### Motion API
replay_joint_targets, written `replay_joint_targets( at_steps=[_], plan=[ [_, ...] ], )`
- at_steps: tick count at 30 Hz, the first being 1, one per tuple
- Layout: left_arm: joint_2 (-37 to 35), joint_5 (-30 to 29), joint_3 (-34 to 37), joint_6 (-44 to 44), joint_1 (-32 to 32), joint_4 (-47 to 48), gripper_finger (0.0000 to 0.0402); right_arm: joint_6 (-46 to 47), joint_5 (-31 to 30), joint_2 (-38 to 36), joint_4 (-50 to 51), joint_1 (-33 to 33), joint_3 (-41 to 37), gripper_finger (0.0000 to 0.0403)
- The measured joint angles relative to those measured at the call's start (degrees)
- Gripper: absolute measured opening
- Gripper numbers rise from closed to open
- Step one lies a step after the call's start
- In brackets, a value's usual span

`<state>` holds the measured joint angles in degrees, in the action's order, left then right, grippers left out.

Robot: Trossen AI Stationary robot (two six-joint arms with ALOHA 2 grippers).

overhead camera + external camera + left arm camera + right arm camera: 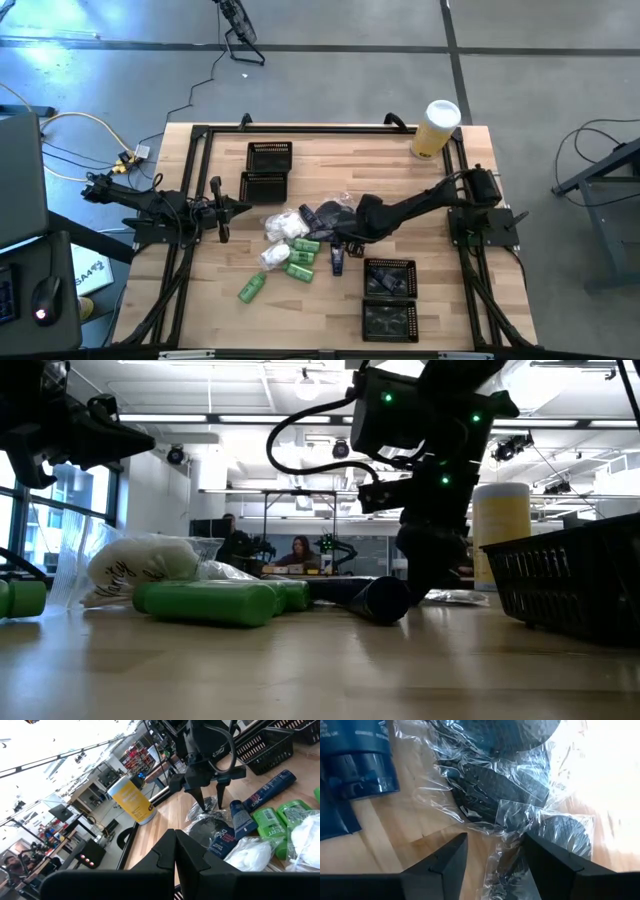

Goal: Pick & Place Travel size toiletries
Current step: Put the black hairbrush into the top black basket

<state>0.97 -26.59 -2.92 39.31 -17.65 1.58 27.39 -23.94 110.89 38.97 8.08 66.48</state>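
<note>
Right gripper straddles clear-wrapped dark case, jaws apart.

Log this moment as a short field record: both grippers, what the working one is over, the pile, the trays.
right gripper: open, fingers straddling a clear crinkly packet holding round dark cases, nothing gripped
left gripper: shut, waiting at the table's left side
pile: green bottles, white packets, dark blue tubes at table centre
black mesh trays: two on each side of the pile
yellow cylinder: upright, far right corner
</note>
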Motion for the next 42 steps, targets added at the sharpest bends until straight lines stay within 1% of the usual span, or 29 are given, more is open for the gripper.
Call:
replay_joint_targets(
  at_steps=[3,12,13,19,26,31,35,39,42],
  plan=[
    [0.0,0.0,0.0,0.0,0.0,0.0,0.0000,2.0,0.6,0.0,0.2,0.0,0.0,0.0148],
    [0.0,0.0,0.0,-0.1,0.0,0.0,0.0000,5.6,3.4,0.0,-0.2,-0.1,0.0,0.0018],
    [0.0,0.0,0.0,-0.1,0.0,0.0,0.0000,5.6,3.4,0.0,-0.2,-0.1,0.0,0.0011],
    [0.0,0.0,0.0,-0.1,0.0,-0.1,0.0000,5.9,3.3,-1.7,1.6,-0.2,-0.4,0.0002],
    [0.0,0.0,0.0,-0.1,0.0,-0.1,0.0000,6.9,-0.8,-9.3,4.8,-0.5,-0.2,0.0002],
    [0.0,0.0,0.0,-0.7,0.0,-0.4,0.0000,6.8,-1.9,-15.8,5.2,-0.9,-0.2,0.0002],
    [0.4,-0.2,0.1,-3.4,0.0,-1.4,0.0000,4.7,-2.0,-19.8,4.9,-1.2,-0.2,0.0002],
    [0.7,-0.9,0.2,-5.1,0.0,-1.8,0.0000,3.6,-2.4,-22.1,5.0,-1.8,-0.2,0.0002],
    [1.1,-1.1,0.2,-5.9,0.0,-2.3,0.0006,2.0,-2.8,-22.5,4.9,-1.9,-0.2,0.0002]
  ],
)
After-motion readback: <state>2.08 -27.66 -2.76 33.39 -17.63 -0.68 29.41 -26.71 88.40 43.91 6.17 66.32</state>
